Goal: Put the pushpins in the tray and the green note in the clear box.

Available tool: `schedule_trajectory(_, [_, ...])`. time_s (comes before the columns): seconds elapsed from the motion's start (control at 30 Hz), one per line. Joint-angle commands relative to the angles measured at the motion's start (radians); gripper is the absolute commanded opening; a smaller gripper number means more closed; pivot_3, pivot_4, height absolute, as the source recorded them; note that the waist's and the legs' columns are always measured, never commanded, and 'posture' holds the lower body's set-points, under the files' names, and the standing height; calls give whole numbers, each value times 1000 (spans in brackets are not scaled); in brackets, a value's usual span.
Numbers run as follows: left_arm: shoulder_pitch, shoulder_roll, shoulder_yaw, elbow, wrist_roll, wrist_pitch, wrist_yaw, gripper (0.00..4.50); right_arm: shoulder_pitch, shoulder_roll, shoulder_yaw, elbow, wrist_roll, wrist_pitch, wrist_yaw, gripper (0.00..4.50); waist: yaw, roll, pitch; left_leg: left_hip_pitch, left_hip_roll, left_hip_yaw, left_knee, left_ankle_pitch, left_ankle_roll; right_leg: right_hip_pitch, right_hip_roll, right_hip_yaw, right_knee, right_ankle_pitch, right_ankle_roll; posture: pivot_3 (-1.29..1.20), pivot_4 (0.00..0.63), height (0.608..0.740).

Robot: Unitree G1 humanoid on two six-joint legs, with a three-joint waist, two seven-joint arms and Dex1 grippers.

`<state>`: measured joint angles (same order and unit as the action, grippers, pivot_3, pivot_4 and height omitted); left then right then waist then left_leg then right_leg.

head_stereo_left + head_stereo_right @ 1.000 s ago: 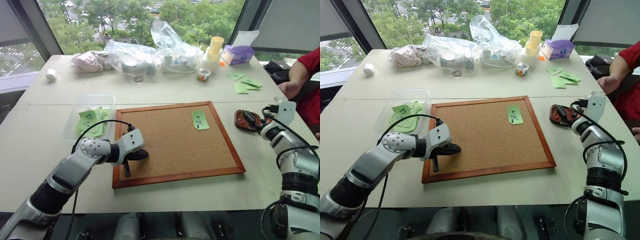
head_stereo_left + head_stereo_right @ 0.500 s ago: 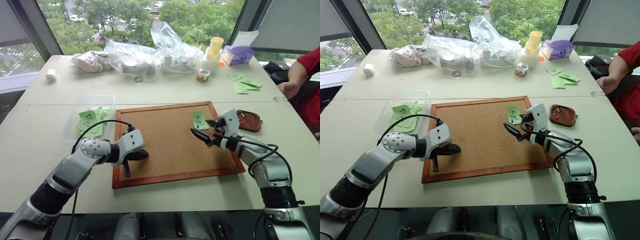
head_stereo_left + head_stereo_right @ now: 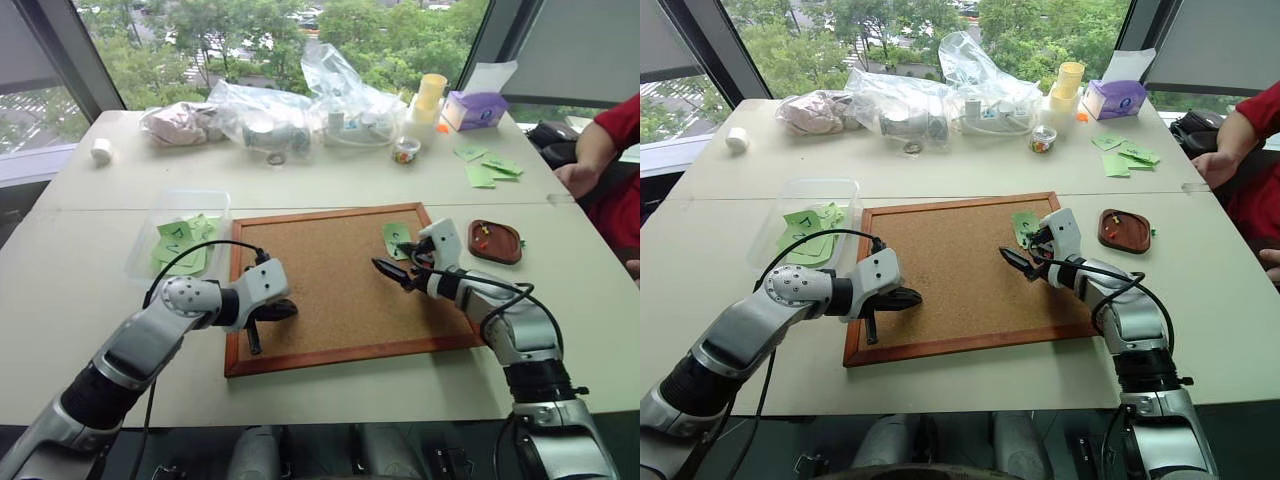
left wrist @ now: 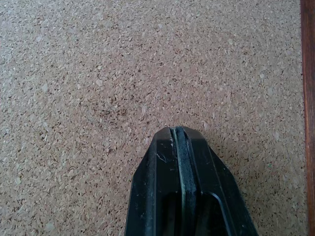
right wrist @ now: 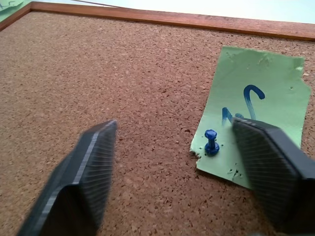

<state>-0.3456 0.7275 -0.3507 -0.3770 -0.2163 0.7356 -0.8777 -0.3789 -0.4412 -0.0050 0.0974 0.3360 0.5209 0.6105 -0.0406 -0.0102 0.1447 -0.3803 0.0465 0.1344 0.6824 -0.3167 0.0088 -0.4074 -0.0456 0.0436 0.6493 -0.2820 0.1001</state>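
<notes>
The wide pale desk carries a wood-framed cork pinboard at its middle. The left gripper rests on the board's left part, its jaws clenched flat together with nothing between them. The right gripper hangs over the board's far right corner, jaws released and standing apart, one finger on each side of a blue pushpin.

Left of the board and just beside its frame sits the shallow clear plastic box with rounded corners, with several light-green paper notes lying in it. The small light-green square note with a dark blue scribble lies flat on the cork near the board's far right corner, the blue pushpin stuck upright through its lower edge. The glossy dark reddish-brown oval tray sits on the desk right of the board, with a few tiny coloured pushpins inside.
</notes>
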Motion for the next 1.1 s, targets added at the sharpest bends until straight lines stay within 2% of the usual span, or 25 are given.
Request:
schedule_trajectory(0.03, [36, 5, -49, 30, 22, 40, -2, 0, -12, 15, 7, 38, -17, -28, 11, 1610, 0, 0, 0, 0, 0, 0, 0, 0, 0, 0, 0, 0, 0, 0, 0, 0, 150, 735])
schedule_trajectory(0.13, [38, 6, -47, 29, 22, 40, -1, 0, 0, 7, 30, 39, -48, -49, 20, 166, -1, 0, 0, 0, 0, 0, 0, 0, 0, 0, 0, 0, 0, 0, 0, 0, 150, 735])
schedule_trajectory(0.17, [40, 6, -46, 28, 22, 41, 0, 0, 11, -4, 48, 36, -75, -69, 24, 67, -1, 0, 0, 1, 0, 0, 0, 0, 0, 0, 0, 0, 0, 0, 0, 0, 150, 735])
schedule_trajectory(0.27, [42, 6, -45, 25, 21, 43, 2, 0, 30, -20, 73, 36, -123, -111, 30, 67, -1, -1, -1, 3, 0, 0, -1, 0, 0, 3, 0, 0, 0, 0, 0, 0, 150, 735])
schedule_trajectory(0.53, [40, 10, -49, 31, 22, 35, -6, 0, 36, 15, -30, -71, -80, -178, -16, 67, 0, -2, -1, 4, 0, 0, -2, 0, 0, 4, -1, 0, -1, 0, -1, 0, 150, 735])
schedule_trajectory(0.7, [37, 12, -51, 39, 24, 30, -17, 0, 31, 29, -97, -175, -38, -149, -61, 67, 0, 0, 0, 3, 0, 0, -2, 0, 0, 3, -1, 0, -1, 0, 0, 0, 150, 735])
schedule_trajectory(0.93, [29, 7, -57, 62, 30, 14, -28, 0, 37, 11, -108, -250, -27, -107, -71, 67, 0, -1, -1, 4, 0, 0, -2, 0, 0, 3, -2, 0, -1, 0, -1, 0, 150, 735])
schedule_trajectory(1.0, [18, -16, -26, 69, -2, 21, -32, 0, 38, 1, -103, -264, -30, -102, -66, 67, 1, -1, -1, 4, 0, 0, -2, 0, 0, 3, -2, 0, -1, 0, -1, 0, 150, 735])
schedule_trajectory(1.1, [-15, -55, 46, 76, -70, 73, -36, 1021, 38, -12, -100, -282, -29, -93, -59, 0, 9, -1, 0, 4, 0, 0, -2, 0, 0, 3, -2, 0, -1, 0, -1, 0, 150, 735])
